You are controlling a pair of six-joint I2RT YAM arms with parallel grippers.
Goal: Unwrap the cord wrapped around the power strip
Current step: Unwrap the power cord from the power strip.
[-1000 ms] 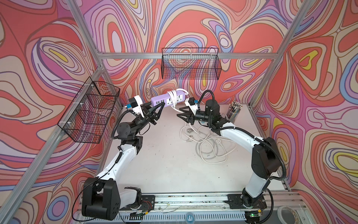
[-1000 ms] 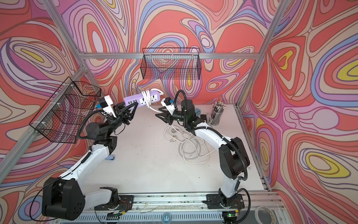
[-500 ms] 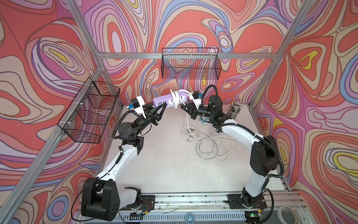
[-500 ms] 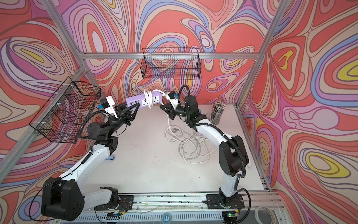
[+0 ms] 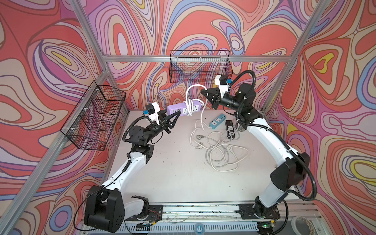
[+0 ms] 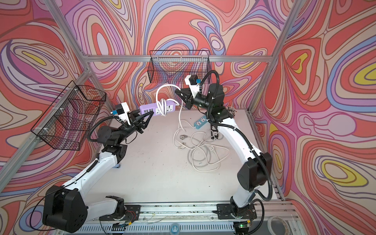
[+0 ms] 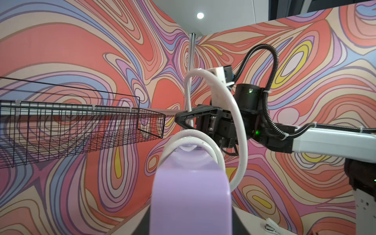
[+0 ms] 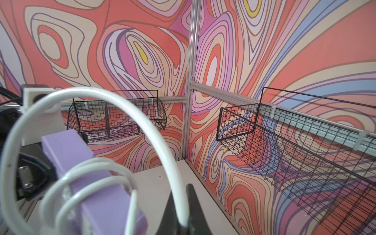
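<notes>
right end effector [image 5: 204, 92] risen, clamped on cord [image 5: 186, 94] | left end effector [image 5: 176, 116] clamped on power strip [image 5: 173, 106]

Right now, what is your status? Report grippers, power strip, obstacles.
Left gripper shut on power strip, off table. Right gripper shut on white cord, loop raised. Several turns on strip. Wire basket close behind.
</notes>
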